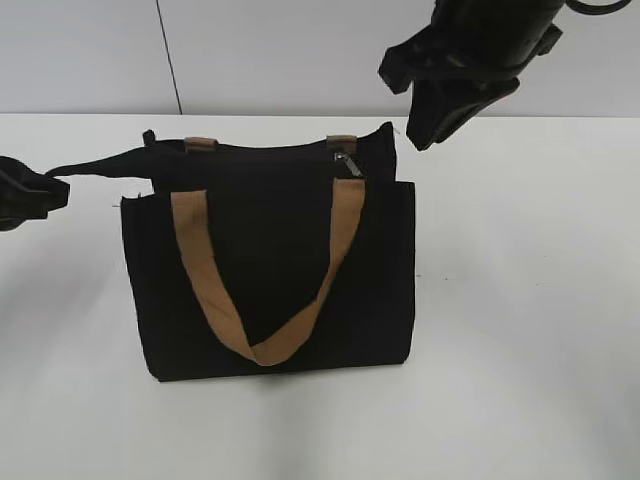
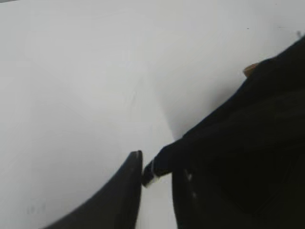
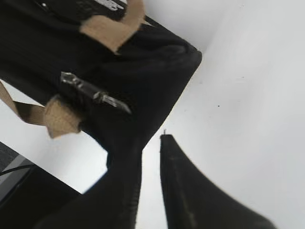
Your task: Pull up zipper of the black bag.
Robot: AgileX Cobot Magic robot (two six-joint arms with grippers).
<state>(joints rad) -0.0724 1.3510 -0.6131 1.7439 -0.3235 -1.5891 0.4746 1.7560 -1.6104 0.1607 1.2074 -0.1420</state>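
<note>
The black bag stands upright mid-table with tan handles. Its silver zipper pull hangs at the right end of the top edge. It also shows in the right wrist view. My left gripper is at the left edge, partly open around a black end tab stretched taut from the bag's top left corner. The tab's end sits between the jaws in the left wrist view. My right gripper hangs open and empty above and right of the bag's top right corner. Its fingertips are apart from the pull.
The white table lies all around the bag. A pale wall rises behind the table. One tan handle hangs down the bag's front in a V.
</note>
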